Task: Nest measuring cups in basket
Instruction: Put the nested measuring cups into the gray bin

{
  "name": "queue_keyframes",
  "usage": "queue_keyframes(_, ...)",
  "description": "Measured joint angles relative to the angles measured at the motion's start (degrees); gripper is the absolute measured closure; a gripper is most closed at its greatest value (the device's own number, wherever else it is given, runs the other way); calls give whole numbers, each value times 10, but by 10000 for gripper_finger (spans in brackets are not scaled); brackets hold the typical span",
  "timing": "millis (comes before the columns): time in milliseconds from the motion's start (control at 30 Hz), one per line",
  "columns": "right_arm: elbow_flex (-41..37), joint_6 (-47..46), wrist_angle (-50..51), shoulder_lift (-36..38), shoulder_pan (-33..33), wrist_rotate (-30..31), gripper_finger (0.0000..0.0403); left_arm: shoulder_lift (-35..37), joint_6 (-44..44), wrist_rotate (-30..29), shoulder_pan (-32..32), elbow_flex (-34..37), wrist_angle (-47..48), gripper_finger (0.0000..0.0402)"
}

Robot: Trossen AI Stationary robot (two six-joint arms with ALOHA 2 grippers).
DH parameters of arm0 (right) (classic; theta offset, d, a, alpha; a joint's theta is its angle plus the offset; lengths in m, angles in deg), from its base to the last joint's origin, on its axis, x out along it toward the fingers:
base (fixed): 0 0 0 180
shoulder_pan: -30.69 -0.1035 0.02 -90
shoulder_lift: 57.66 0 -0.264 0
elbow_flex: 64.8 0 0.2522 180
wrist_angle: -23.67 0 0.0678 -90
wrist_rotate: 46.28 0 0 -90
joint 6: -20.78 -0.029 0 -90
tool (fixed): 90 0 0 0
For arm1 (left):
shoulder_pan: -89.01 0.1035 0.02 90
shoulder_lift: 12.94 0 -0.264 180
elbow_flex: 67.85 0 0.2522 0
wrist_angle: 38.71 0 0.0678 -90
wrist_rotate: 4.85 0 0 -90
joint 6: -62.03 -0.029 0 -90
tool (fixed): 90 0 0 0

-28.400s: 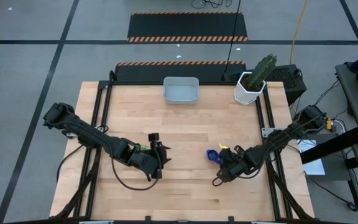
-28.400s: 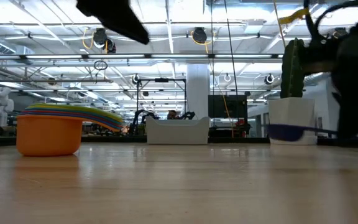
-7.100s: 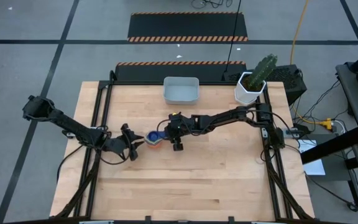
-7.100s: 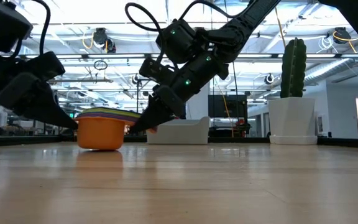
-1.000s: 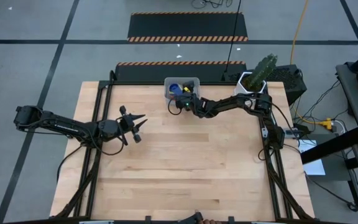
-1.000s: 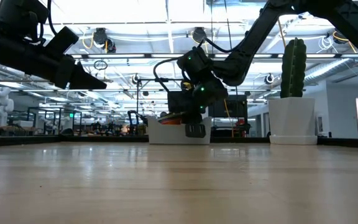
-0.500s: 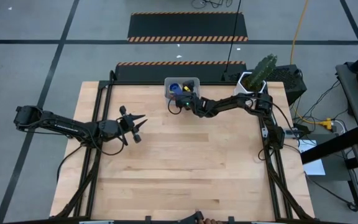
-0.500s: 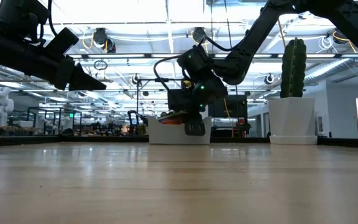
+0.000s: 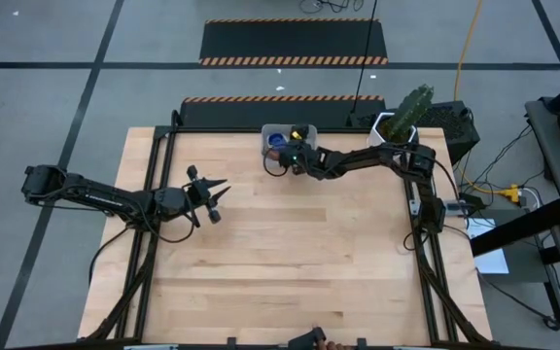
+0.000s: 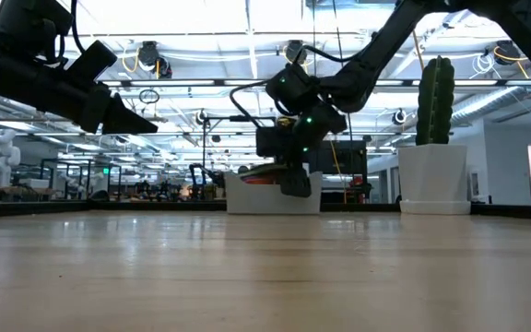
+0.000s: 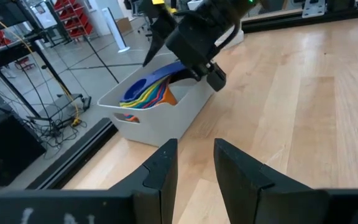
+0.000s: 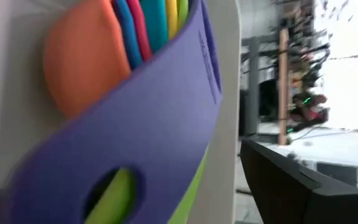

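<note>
The grey-blue basket (image 9: 266, 130) stands at the table's far edge, also seen in the left wrist view (image 11: 160, 121). The measuring cups (image 11: 148, 93) lie nested inside it, orange cup (image 12: 79, 56) outermost, handles fanned toward the near wall. My right gripper (image 9: 292, 154) hovers over the basket's near side, open, with the purple handle (image 12: 166, 112) between its fingers and one finger (image 12: 284, 180) beyond the basket's wall (image 12: 229, 74). My left gripper (image 9: 214, 201) waits at the table's left, fingers (image 11: 160, 171) slightly apart, holding nothing. My right gripper stands open about the cups' handles (image 11: 179, 71), coming slanting down from the table's far right. I cannot tell whether a finger touches the purple handle or the basket's near wall.
A white faceted pot with a green cactus (image 9: 397, 124) stands at the far right corner, right of the basket. The bare wooden tabletop (image 9: 299, 262) stretches from the arms to the near edge.
My right gripper has risen a little and moved far across the table to above the basket. The nested cups have gone from the table into the basket, which has slid a little toward the table's right edge. My left gripper has moved toward the table's left.
</note>
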Motion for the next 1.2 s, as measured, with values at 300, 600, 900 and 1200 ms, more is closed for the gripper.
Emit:
queue_keyframes(300, 0, -35, 26, 7, 7, -33, 181, 0, 0, 0, 0, 0, -1, 295)
queue_keyframes(600, 0, -89, 70, 30, 10, -65, 181, 0, -1, 0, 0, 0, -1, 295)
queue_keyframes(900, 0, -155, 151, 66, 17, -130, 181, 0, -1, 0, 0, 0, -4, 295)
queue_keyframes(1200, 0, -206, 181, 81, 21, -193, 181, 0, 1, 1, 0, 0, -5, 295)
